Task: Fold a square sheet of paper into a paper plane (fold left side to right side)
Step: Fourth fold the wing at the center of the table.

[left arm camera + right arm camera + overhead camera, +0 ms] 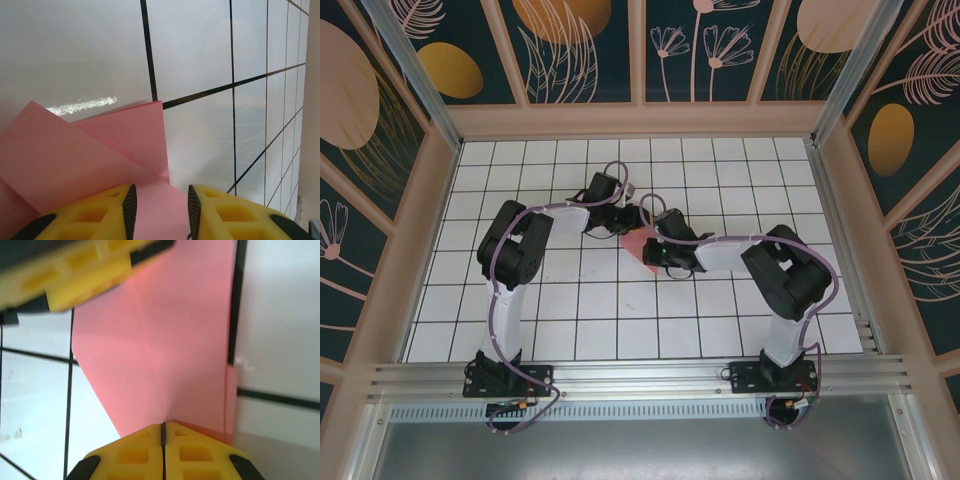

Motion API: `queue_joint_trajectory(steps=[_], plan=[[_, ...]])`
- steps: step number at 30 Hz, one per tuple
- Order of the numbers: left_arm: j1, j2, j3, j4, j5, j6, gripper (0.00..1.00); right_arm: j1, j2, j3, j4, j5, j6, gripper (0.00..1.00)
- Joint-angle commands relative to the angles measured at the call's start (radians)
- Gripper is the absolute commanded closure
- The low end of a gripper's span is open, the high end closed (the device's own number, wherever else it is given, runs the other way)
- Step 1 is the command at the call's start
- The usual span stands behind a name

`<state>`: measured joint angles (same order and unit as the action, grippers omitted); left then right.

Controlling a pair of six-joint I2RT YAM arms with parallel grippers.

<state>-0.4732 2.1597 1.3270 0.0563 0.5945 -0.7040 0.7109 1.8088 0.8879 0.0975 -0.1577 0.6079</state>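
The folded paper [637,246] lies at the middle of the table [570,300], between my 2 arms. The left gripper [161,207], at its 10 o'clock, has jaws apart over a pink flap. The right gripper [163,427], at 4 o'clock, is closed — tips touching the paper's edge; I cannot tell whether they pinch it.

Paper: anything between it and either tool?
Nothing visible. The left tool stands open directly over the paper, and the right tool, shut, has its tips right at the paper.
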Motion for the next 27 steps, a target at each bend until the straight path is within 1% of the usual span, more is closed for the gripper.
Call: queue_joint_trajectory(steps=[1,4,10,14,19,21,23,25,27], plan=[[0.027,0.012,-0.014,-0.08,-0.091,0.029,0.63,0.019,-0.042,-0.062,-0.181,-0.012,-0.011,0.91],[0.027,0.007,0.003,-0.099,-0.097,0.038,0.63,0.016,-0.071,-0.068,-0.193,0.006,-0.017,0.9],[0.028,-0.001,0.013,-0.114,-0.099,0.042,0.62,0.015,-0.081,-0.114,-0.154,-0.057,-0.006,0.9],[0.028,-0.004,0.022,-0.125,-0.101,0.046,0.62,0.015,-0.121,-0.166,-0.143,-0.05,0.009,0.9],[0.032,0.001,0.052,-0.147,-0.1,0.053,0.61,0.016,-0.173,-0.213,-0.142,-0.071,0.016,0.9],[0.034,-0.002,0.072,-0.151,-0.089,0.052,0.6,0.014,-0.201,-0.221,-0.15,-0.066,0.011,0.9],[0.038,-0.007,0.103,-0.153,-0.053,0.048,0.59,0.009,-0.237,-0.212,-0.163,-0.052,-0.007,0.88],[0.043,-0.017,0.151,-0.163,-0.014,0.045,0.58,-0.003,-0.284,-0.199,-0.169,-0.043,-0.029,0.86],[0.051,-0.034,0.209,-0.181,0.02,0.043,0.56,-0.024,-0.324,-0.19,-0.166,-0.039,-0.054,0.8]])
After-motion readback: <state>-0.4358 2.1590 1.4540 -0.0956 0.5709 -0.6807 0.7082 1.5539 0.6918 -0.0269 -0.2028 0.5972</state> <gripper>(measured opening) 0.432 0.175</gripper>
